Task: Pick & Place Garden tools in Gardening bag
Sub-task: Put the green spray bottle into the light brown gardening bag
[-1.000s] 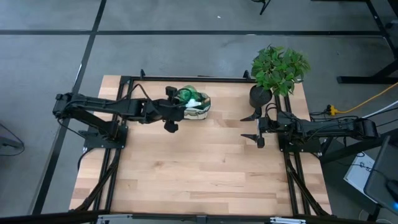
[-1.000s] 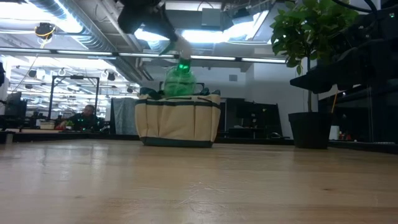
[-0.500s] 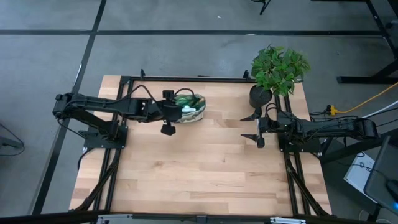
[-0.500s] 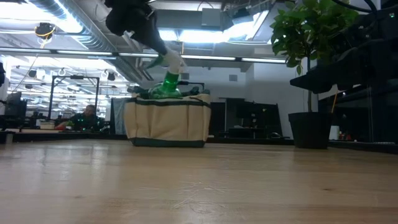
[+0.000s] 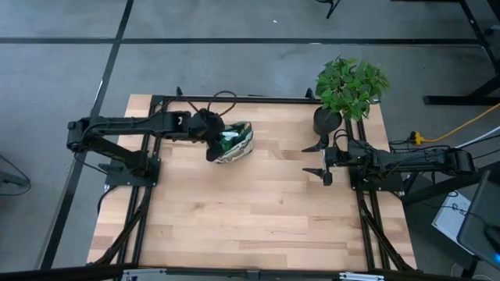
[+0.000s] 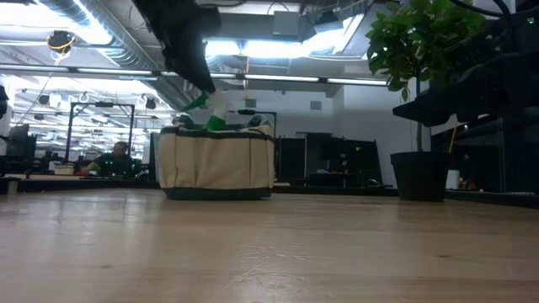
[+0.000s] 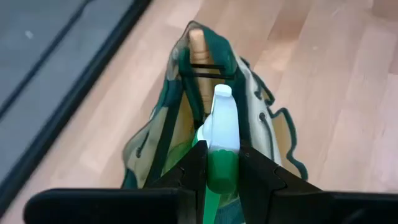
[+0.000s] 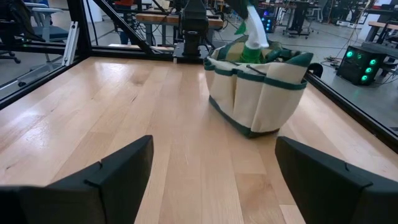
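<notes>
L hand (image 7: 222,167) clamps green-and-white bottle (image 7: 222,140) lengthwise in cream-and-olive fabric bag (image 5: 234,144), white end up; R hand (image 5: 319,160) open nr plant.

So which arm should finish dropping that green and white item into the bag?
Left. The left gripper is shut on the green-and-white item, already over the gardening bag's opening. The right gripper waits open near the potted plant, apart from the bag.

The bag (image 7: 245,134) hides the bottle's (image 7: 221,134) lower part; only 1 wooden handle (image 7: 198,46) tip shows.
</notes>
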